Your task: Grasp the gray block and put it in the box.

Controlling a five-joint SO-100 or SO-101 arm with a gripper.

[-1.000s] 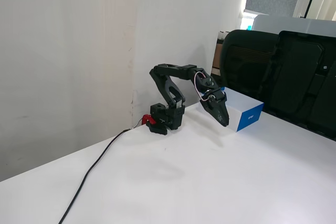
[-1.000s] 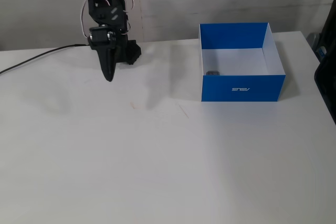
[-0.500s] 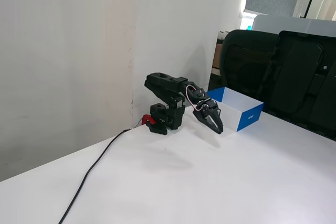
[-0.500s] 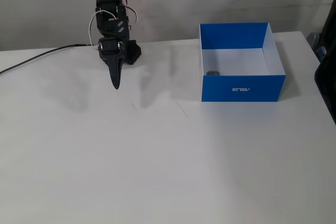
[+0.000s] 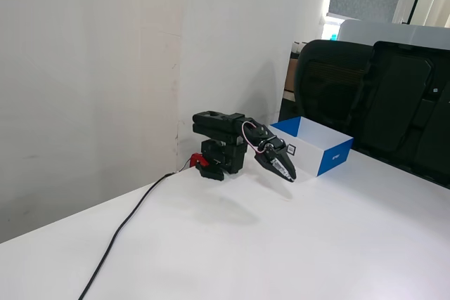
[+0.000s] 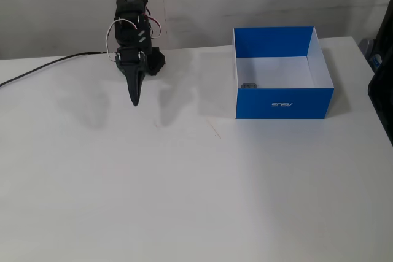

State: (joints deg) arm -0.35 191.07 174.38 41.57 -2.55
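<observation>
The gray block [image 6: 249, 85] lies inside the box [image 6: 282, 104], in its front left corner on the white floor. The box [image 5: 330, 161] has blue front and back walls and white sides and floor, with a small logo on its front wall. The black arm is folded low over its base, far to the left of the box. Its gripper [image 6: 134, 102] points down toward the table, shut and holding nothing. In the other fixed view the gripper [image 5: 290, 177] hangs just above the table, in front of the box; the block is hidden there.
A black cable [image 6: 43, 67] runs left from the arm's base [image 6: 153, 62]. A black office chair [image 5: 380, 103] stands behind the table's far edge. A white wall [image 5: 105, 68] backs the arm.
The arm has folded back and lowered toward its base. The shut gripper swung slightly right in the view facing the box and dropped closer to the table. Block and box stayed put.
</observation>
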